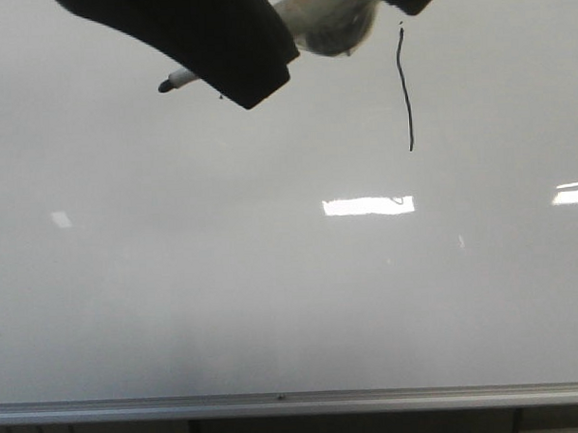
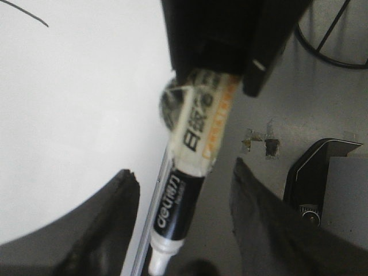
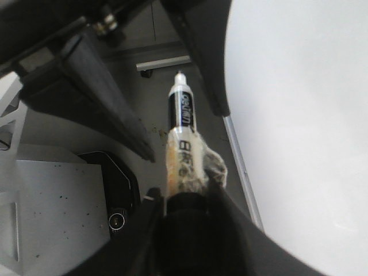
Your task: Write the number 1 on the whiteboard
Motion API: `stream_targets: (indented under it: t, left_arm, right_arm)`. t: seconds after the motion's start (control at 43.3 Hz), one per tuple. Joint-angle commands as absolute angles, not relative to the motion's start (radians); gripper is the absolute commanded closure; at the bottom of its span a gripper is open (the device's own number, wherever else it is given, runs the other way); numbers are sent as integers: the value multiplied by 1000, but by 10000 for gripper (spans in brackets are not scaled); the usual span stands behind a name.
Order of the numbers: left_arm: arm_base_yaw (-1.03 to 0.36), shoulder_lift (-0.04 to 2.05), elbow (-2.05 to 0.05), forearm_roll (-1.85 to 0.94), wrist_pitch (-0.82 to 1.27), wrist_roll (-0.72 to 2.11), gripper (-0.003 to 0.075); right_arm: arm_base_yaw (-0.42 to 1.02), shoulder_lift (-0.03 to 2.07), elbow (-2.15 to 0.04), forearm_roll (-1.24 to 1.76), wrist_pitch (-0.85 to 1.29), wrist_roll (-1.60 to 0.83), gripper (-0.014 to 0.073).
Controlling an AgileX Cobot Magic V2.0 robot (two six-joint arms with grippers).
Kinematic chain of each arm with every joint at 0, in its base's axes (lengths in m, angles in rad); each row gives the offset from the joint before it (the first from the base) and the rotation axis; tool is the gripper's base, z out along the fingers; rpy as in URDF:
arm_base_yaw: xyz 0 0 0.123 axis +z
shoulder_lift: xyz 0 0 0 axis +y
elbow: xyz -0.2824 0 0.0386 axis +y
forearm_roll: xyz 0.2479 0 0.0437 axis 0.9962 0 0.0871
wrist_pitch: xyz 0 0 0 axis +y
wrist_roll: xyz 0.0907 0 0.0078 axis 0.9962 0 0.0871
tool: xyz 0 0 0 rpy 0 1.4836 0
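Evidently the right gripper (image 3: 184, 213) clamped the light, rigid marker (image 3: 183, 141) by its taped rear; the left gripper (image 2: 184, 224) stood open around it.

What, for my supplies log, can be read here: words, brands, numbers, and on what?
"deli": white print on the black barrel of the marker.
"1": the number 1, a hand-drawn black stroke on the whiteboard.
Black characters and an orange strip on the marker's pale label: too blurred to read.
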State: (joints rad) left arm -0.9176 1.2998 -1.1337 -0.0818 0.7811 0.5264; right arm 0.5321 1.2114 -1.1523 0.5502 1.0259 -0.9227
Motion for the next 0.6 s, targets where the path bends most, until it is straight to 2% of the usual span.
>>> stream_targets:
  t: [0.0, 0.092, 0.162, 0.231, 0.3, 0.393, 0.577]
  left_arm:
    - [-924, 1279, -1167, -99, 721, 526, 377]
    - [-924, 1279, -1167, -99, 721, 526, 377]
    - [-924, 1279, -1167, -99, 725, 526, 407]
    - [-924, 1279, -1167, -99, 735, 526, 476]
    - [-924, 1279, -1167, -99, 748, 526, 576]
    - [-924, 1279, -1167, -99, 752, 526, 741]
    - [-924, 1279, -1167, -99, 754, 526, 741]
  right_arm:
    - [532, 1195, -1188, 611, 1012, -936, 654]
    - [532, 1195, -1188, 615, 1013, -936, 654]
    - [532, 1195, -1188, 615, 1013, -936, 654]
    - [532, 1195, -1188, 615, 1013, -936, 654]
    - [532, 1195, -1188, 615, 1013, -936, 654]
    - [532, 1195, -1188, 617, 1012, -936, 654]
    - [532, 1194, -1188, 672, 979, -936, 625]
